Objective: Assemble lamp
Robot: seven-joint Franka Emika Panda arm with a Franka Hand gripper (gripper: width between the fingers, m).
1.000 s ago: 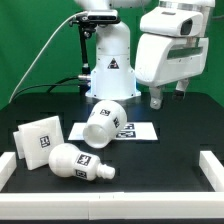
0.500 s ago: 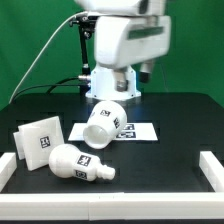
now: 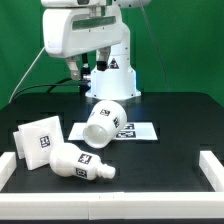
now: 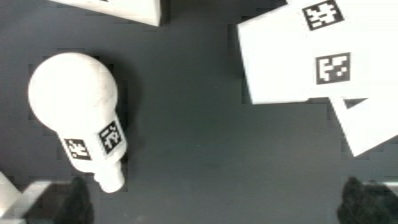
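The lamp's parts lie loose on the black table. The flat square base (image 3: 38, 140) sits at the exterior view's left. The rounded bulb (image 3: 78, 162) lies on its side in front of it. The tapered shade (image 3: 105, 122) lies on its side on the marker board (image 3: 140, 130). My gripper (image 3: 86, 68) hangs high over the back left, well above the parts. In the wrist view the bulb (image 4: 80, 100) lies far below, and a white tagged part, apparently the shade (image 4: 311, 55), lies beside it. My gripper (image 4: 210, 206) is open and empty, with dark fingertips (image 4: 54, 205) wide apart.
The white robot pedestal (image 3: 112, 70) stands at the back centre. Low white walls edge the table at the front left (image 3: 10, 165) and front right (image 3: 212, 165). A black cable runs down at the back left (image 3: 30, 70).
My arm has swung across the back from the exterior view's right to its left, staying high above the table. The lamp parts have not moved.
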